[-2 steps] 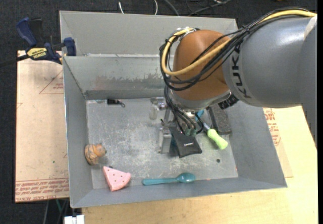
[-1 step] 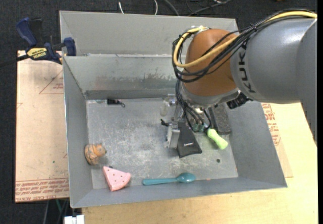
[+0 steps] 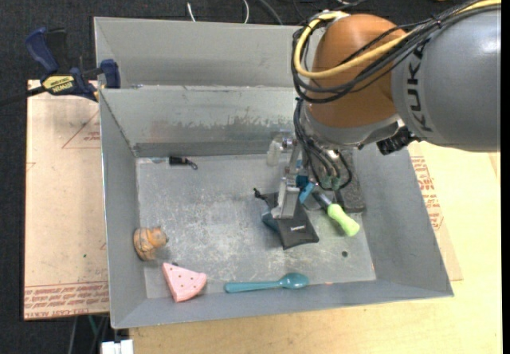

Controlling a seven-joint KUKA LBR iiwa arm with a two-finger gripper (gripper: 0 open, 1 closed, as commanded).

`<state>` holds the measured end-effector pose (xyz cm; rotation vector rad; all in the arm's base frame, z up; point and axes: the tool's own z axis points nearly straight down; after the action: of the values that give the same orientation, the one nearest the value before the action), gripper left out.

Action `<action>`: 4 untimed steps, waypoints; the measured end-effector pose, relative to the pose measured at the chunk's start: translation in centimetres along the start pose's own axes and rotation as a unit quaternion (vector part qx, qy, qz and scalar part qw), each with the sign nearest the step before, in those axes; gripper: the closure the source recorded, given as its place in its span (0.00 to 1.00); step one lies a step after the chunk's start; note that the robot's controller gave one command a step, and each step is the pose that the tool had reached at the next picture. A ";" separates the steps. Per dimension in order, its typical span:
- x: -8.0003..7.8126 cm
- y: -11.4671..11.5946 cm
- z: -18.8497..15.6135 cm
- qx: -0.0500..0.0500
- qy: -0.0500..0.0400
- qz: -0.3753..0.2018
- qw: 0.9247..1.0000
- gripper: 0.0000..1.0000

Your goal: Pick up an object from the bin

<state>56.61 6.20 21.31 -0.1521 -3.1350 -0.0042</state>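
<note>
jaws i cannot judge, open or closed; my gripper (image 3: pixel 288 211) is low over a black flat piece (image 3: pixel 299 234), at 4 o'clock in the bin (image 3: pixel 119 185), green-handled tool (image 3: pixel 344 222) at its 3 o'clock.

The bin floor (image 3: pixel 211 209) lies bare across its middle and left, from the far wall almost to the near one, and the widest way down from above is there. A small black clip (image 3: pixel 182 160) lies at the far left, close under the far wall. In the near left corner a brown cork-like lump (image 3: pixel 148 241) and a pink wedge (image 3: pixel 185 281) lie near each other. A teal spoon (image 3: pixel 267 285) lies along the near wall. The right half is crowded. The arm (image 3: pixel 458 81) with its orange cover (image 3: pixel 355 65) hangs over it. The gripper (image 3: pixel 288 213) stands at a dark flat thing (image 3: pixel 299 233), and a green-tipped stick (image 3: pixel 343 221) lies just right of that.
</note>
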 end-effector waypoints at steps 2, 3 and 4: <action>-0.8 -3.5 4.1 -0.001 0.002 -0.028 1.000 0.00; -2.2 -6.1 7.6 -0.001 -0.007 -0.073 0.997 0.00; -4.0 -8.8 11.1 -0.003 -0.006 -0.113 0.994 0.00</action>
<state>59.68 -2.93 10.16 0.2053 -3.1454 -0.0127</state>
